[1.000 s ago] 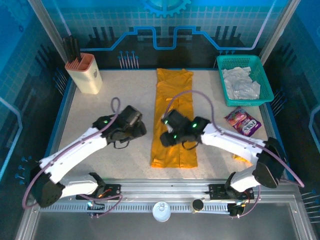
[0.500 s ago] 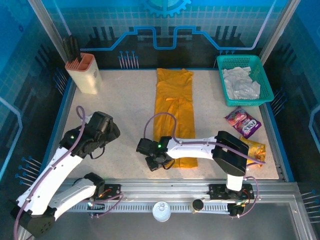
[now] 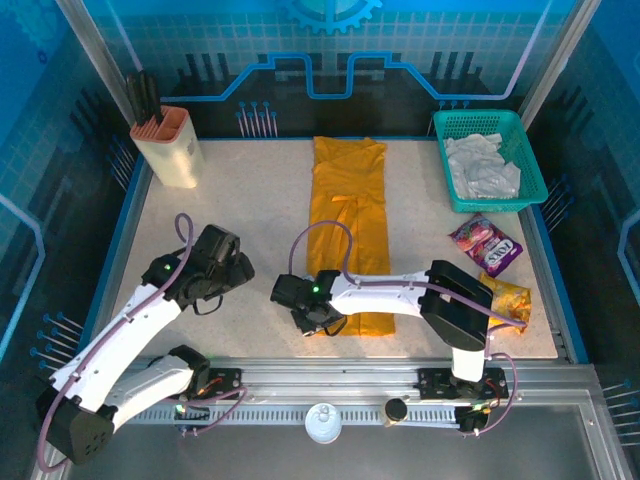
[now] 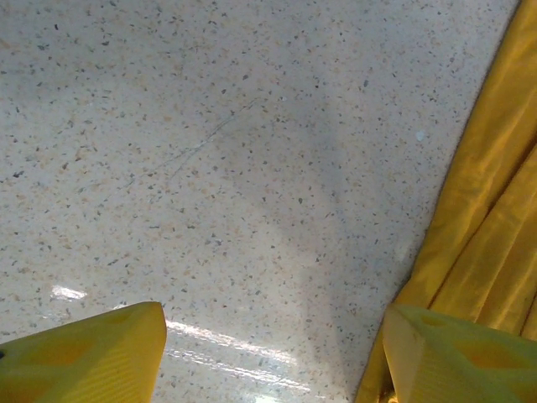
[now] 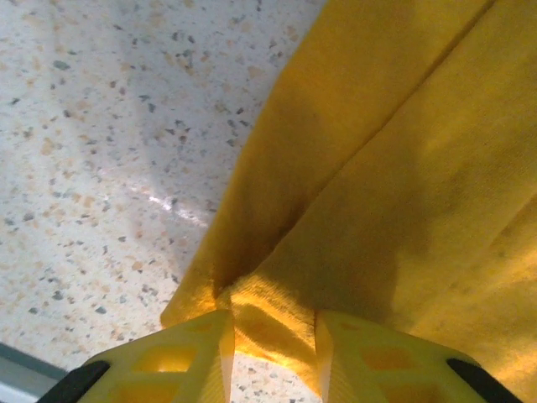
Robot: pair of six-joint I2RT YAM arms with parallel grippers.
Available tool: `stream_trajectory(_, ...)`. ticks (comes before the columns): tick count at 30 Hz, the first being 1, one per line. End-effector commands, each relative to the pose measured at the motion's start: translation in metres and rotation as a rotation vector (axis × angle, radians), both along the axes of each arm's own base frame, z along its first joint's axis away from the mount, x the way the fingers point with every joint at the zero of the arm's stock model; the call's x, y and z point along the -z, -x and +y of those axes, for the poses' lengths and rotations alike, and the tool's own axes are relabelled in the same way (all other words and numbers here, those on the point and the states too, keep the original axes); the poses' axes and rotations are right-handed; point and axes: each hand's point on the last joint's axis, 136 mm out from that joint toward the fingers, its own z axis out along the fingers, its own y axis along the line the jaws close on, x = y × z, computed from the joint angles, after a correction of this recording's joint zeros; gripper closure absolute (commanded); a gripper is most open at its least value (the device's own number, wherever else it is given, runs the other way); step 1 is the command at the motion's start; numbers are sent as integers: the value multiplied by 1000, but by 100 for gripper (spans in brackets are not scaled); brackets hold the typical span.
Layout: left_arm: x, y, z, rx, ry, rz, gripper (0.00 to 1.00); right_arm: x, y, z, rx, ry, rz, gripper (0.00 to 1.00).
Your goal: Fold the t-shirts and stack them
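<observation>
The mustard-orange t-shirt (image 3: 348, 215) lies as a long narrow strip down the middle of the table. My right gripper (image 3: 318, 322) is at its near-left corner; in the right wrist view the gripper (image 5: 273, 336) is part open around that bunched corner of the shirt (image 5: 403, 168). My left gripper (image 3: 240, 272) hovers left of the strip, open (image 4: 273, 353) over bare table, with the shirt's left edge (image 4: 487, 252) by its right finger. The pale white-grey t-shirt (image 3: 480, 168) lies crumpled in the green basket.
The green basket (image 3: 530, 150) stands at the back right. A purple packet (image 3: 486, 243) and a yellow packet (image 3: 508, 300) lie right of the shirt. An orange-and-cream holder (image 3: 168, 148) stands at the back left.
My right gripper swung from the middle of the strip to its near-left corner and its jaws narrowed onto the cloth. My left arm drew back left, then edged toward the shirt.
</observation>
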Motion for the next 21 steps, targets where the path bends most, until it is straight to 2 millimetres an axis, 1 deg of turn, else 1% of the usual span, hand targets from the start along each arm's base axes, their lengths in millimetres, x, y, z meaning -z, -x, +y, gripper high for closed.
stream_trajectory(1,4,-1,-3,22,9,6,30,-3,-11,5,31,-7,-18,69)
stream_trajectory(14,15,-2,-10,34,35,30,30,6,-13,4,41,-9,0,82)
stream_trajectory(15,15,-1,-10,36,35,31,30,6,-13,4,42,-11,1,82)
stream_trajectory(19,19,0,-12,39,44,39,30,1,-14,8,45,-34,-1,72)
stream_trajectory(21,20,0,-13,41,48,42,30,0,-13,10,47,-42,-1,69)
